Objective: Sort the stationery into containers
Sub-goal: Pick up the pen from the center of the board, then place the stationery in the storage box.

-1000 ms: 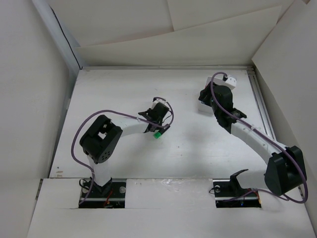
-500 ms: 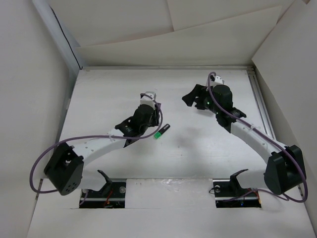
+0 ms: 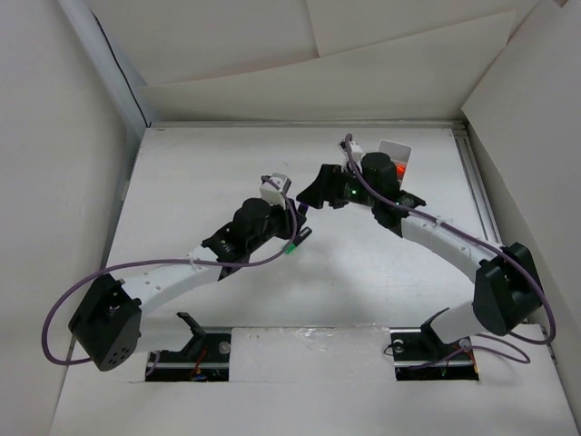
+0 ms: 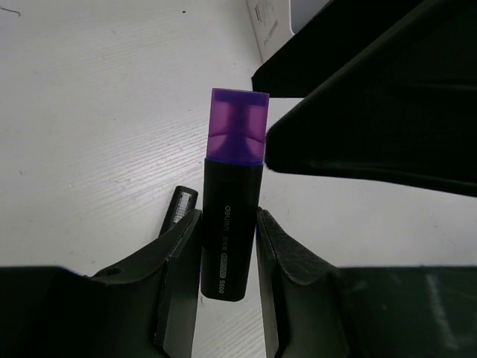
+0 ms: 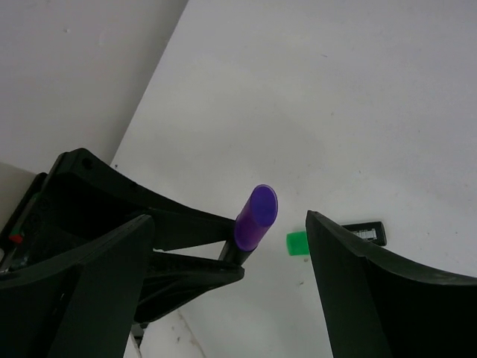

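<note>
Convergence marks the last second: the left gripper has lifted from the table near the frame's centre, while the right gripper (image 5: 229,220) has swung left off the white organiser (image 3: 396,151) in the upper right, baring an orange item (image 3: 398,169) inside. That reads as a handover being set up. The left gripper (image 4: 227,224) is clamped on the black body of a purple-capped highlighter (image 4: 232,186). Its cap points up at the right gripper, whose jaws stand wide apart either side of the cap, touching nothing. A green-capped marker (image 3: 290,246) lies on the table (image 3: 200,173) just below the left gripper, not yet sorted.
</note>
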`<state>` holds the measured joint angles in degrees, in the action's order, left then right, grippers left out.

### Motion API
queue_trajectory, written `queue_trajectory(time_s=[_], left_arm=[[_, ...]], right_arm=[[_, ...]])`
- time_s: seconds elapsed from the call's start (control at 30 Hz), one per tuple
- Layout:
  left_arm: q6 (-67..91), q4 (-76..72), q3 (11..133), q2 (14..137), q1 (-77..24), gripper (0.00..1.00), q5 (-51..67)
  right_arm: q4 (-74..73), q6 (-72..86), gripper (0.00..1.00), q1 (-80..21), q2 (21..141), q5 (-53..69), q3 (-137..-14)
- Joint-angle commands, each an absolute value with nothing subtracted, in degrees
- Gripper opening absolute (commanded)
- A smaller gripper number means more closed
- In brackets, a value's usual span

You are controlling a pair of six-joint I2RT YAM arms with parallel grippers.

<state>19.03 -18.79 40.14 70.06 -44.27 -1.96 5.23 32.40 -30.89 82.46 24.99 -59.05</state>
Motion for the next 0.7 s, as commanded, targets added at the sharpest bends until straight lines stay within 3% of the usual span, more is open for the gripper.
queue_trajectory(time_s=[0.0,0.27,0.43,0.57,0.63,0.67], left_arm=[[18.11,-22.51,39.90,67.94,-44.47,0.11,0.35],[18.11,-22.50,39.90,67.94,-44.47,0.11,1.05],[18.11,-22.68,39.90,67.41,-44.47,0.11,0.53],[18.11,-22.68,39.90,67.41,-44.47,0.12,0.62],[18.11,-22.68,39.90,67.41,-44.47,0.16,0.09],[18.11,-22.15,39.90,67.41,-44.47,0.25,0.09]], right_arm=[[8.53,32.87,0.87,-31.64,84.19,26.02,-61.70],[8.53,33.40,0.62,-32.17,84.73,24.26,-61.70],[8.53,33.40,0.32,-32.17,85.78,23.12,-61.70],[8.53,33.40,0.21,-32.17,86.30,23.12,-61.70],[8.53,33.40,0.15,-32.17,86.31,23.12,-61.70],[8.53,33.92,0.11,-32.17,86.31,23.12,-61.70]])
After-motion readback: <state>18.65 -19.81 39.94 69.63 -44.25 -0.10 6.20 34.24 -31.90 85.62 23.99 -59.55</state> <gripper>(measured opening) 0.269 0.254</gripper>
